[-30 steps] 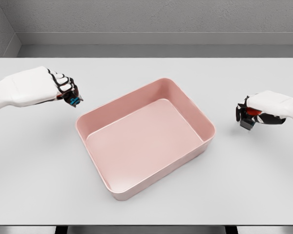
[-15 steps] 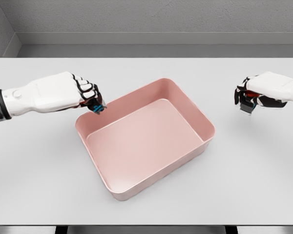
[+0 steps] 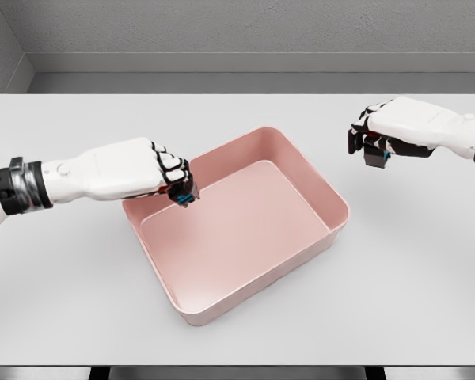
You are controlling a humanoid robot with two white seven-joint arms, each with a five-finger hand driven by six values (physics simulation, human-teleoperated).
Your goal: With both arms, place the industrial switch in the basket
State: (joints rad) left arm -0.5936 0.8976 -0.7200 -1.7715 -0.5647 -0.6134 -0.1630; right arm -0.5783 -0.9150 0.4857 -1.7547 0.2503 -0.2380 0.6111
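A pink rectangular basket [image 3: 332,229] sits in the middle of the white table. My left hand [image 3: 168,176] is over the basket's left rim, its fingers curled around a small dark switch with a blue part [image 3: 184,195]. My right hand [image 3: 378,134] hovers above the table to the right of the basket's far corner. It is shut on a second small dark switch with red and blue bits [image 3: 374,154]. Both switches are mostly hidden by the fingers.
The white table [image 3: 71,301] stretches around the basket on all sides. A grey wall and floor strip run behind the table's far edge.
My left hand has moved right, from the open table to above the basket's left rim, carrying its switch. My right hand has lifted and moved left toward the basket with its switch.
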